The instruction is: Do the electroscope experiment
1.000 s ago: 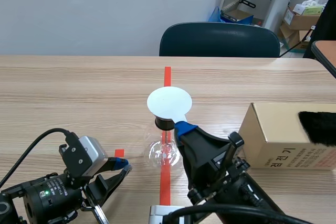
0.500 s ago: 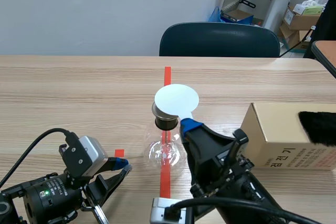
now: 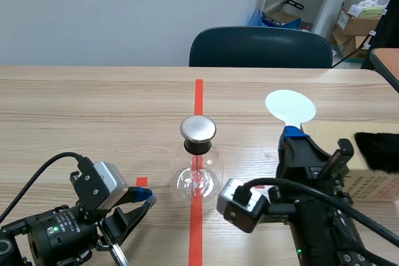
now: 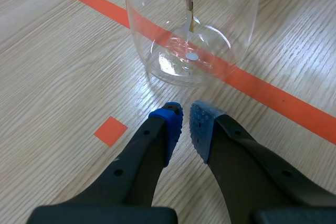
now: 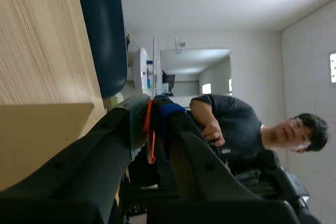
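Glass electroscope flask stands upright on the wooden table, on the orange tape line. Metal cap on its neck is bare, nothing touching it.

Right gripper is to the right of the flask, well apart from it, and clamped on the stem of a white disc. The disc is raised, above and right of the cap. In the right wrist view the disc is edge-on between the pads.

Left gripper is low on the table just in front-left of the flask, not touching the glass. Its fingers are drawn almost together with a thin gap, nothing between them.

Cardboard box lies further right of the flask, behind the right arm, with black fur on top. Dark chair is behind the flask, past the table's far edge.
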